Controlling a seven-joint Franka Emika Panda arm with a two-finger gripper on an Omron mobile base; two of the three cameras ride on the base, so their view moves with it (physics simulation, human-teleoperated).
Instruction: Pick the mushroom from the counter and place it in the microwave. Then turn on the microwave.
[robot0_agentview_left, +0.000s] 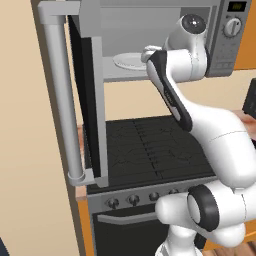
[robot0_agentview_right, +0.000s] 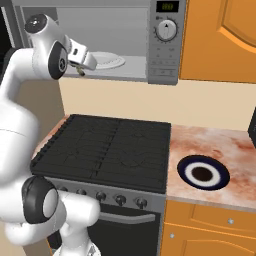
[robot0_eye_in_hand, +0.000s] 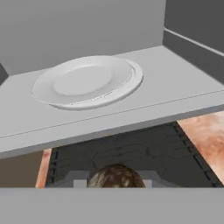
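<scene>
One small brown mushroom (robot0_eye_in_hand: 116, 177) sits clamped in your two-finger gripper (robot0_agentview_right: 80, 70), just outside the open silver-grey microwave (robot0_agentview_right: 165, 50). The round white plate (robot0_eye_in_hand: 87, 81) lies straight ahead inside, slightly above the mushroom, so carry it forward over the sill.

The brown mushroom (robot0_eye_in_hand: 116, 176) sat between the gripper fingers, just outside the open silver-grey microwave (robot0_agentview_right: 162, 65), above the stove.

You're in a home kitchen: black gas stove top with grates (robot0_agentview_right: 107, 150), silver-grey microwave with round knob (robot0_agentview_right: 165, 45), orange wooden cabinet doors (robot0_agentview_right: 220, 40)
</scene>
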